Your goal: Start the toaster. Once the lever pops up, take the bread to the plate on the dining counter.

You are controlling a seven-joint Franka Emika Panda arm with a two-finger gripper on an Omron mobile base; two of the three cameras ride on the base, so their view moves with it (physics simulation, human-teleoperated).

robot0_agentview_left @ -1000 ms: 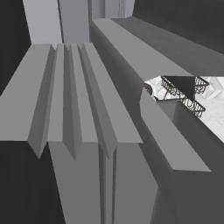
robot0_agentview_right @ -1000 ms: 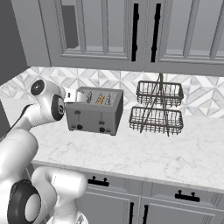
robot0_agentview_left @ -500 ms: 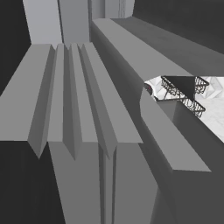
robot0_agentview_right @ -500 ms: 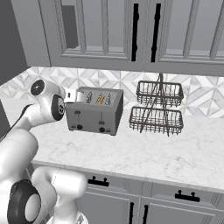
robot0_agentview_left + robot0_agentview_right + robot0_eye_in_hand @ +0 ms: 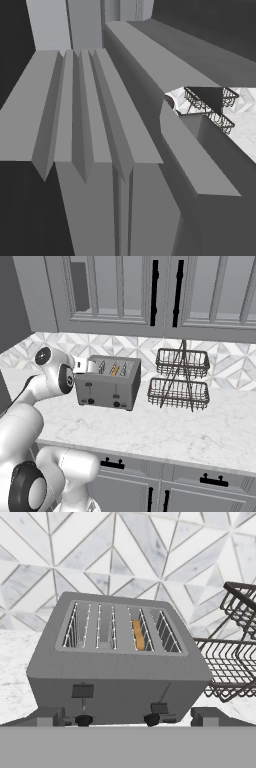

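Four slots run along the top of the boxy grey metal toaster [image 5: 117,662], and you can see the tan-brown bread slice [image 5: 138,634] standing on edge in the third one from the left, sunk low so that only its upper edge shows between the wire guides. In your hand view the toaster sits straight ahead, its front face toward you, with two dark levers [image 5: 82,690] and two round black knobs [image 5: 84,719] low on that face. The left lever stands higher on its track than the right one, which sits near the bottom beside its knob.

Your gripper [image 5: 128,716] is spread wide: its two grey fingertips [image 5: 49,716] rise at either side of the toaster's lower front, with nothing between them. They look close to the toaster, though you cannot tell from this angle whether either one touches it.

From the right base view, the toaster [image 5: 107,382] stands on the white marble-look worktop [image 5: 165,428] against the white and grey diamond-tile backsplash [image 5: 145,351], under grey wall cabinets with black bar handles [image 5: 154,292]. Just to its right stands a two-tier black wire basket rack [image 5: 180,381], apart from it. The white arm [image 5: 52,373] reaches in from the left, its wrist level with the toaster's left end.

Your left base view takes in mostly grey cabinet panels [image 5: 85,110], with a sliver of the rack [image 5: 210,107] at the right.
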